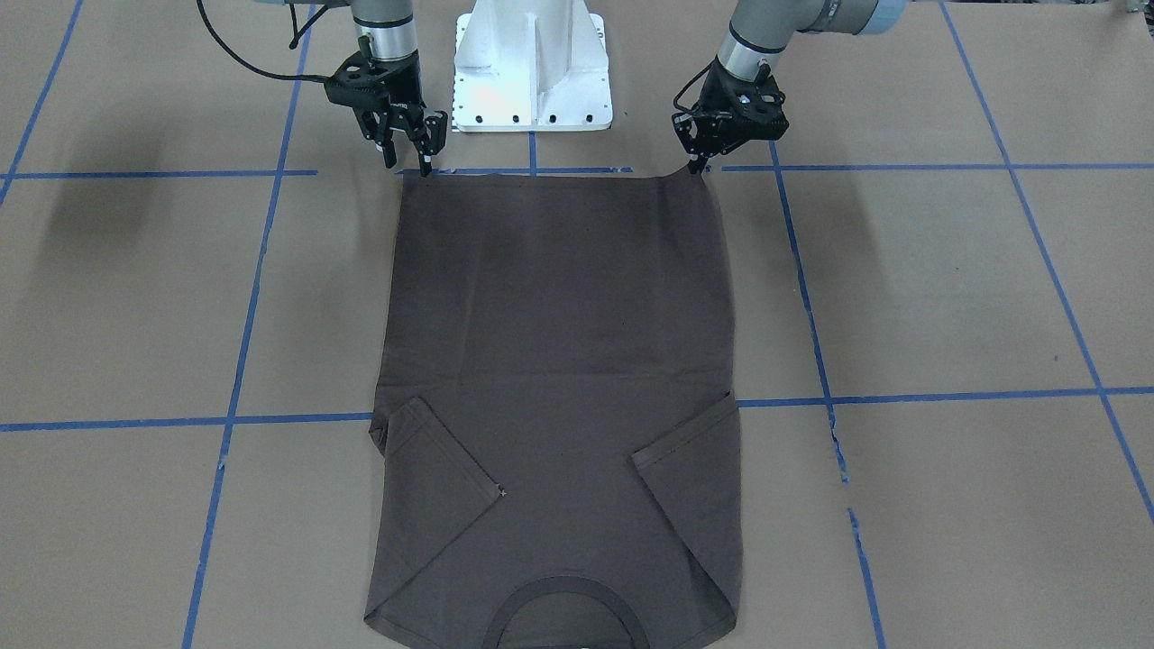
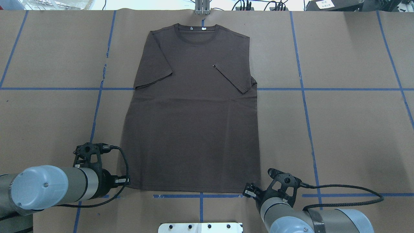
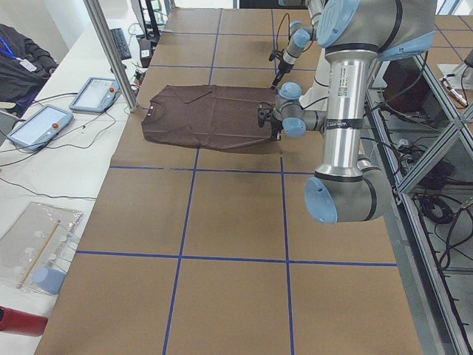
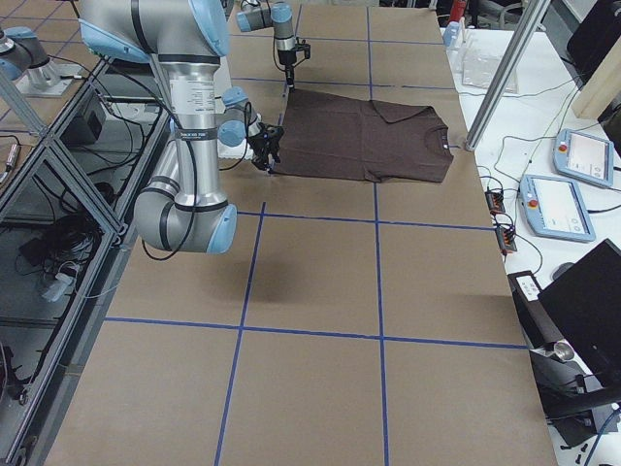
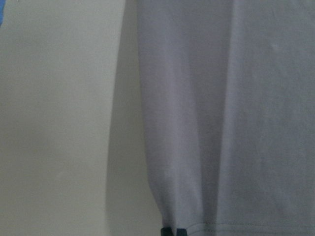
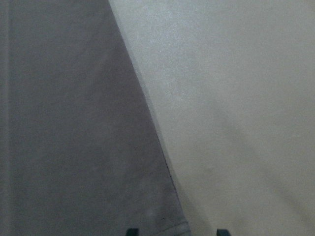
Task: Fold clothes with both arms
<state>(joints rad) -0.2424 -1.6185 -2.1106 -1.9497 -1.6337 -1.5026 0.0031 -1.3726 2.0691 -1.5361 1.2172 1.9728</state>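
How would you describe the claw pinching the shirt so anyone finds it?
Find the brown T-shirt, then its hem nearest the white pedestal. The left gripper, on the robot's left, pinches one corner into a peak; the right gripper at the other stands open.

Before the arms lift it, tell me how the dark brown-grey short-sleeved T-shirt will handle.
Likely floppy: the dark brown-grey short-sleeved T-shirt lies flat with soft creases. Probably light: its hem corner peaks up at the left fingers. Lifted by two corners, its middle would probably sag.

Left arm [image 2: 42,187] low, left gripper [image 1: 696,165] pinched closed on T-shirt [image 1: 559,297] corner (fingertips together); right arm [image 2: 323,220] low, right gripper [image 1: 407,162] with 2 fingers spread.
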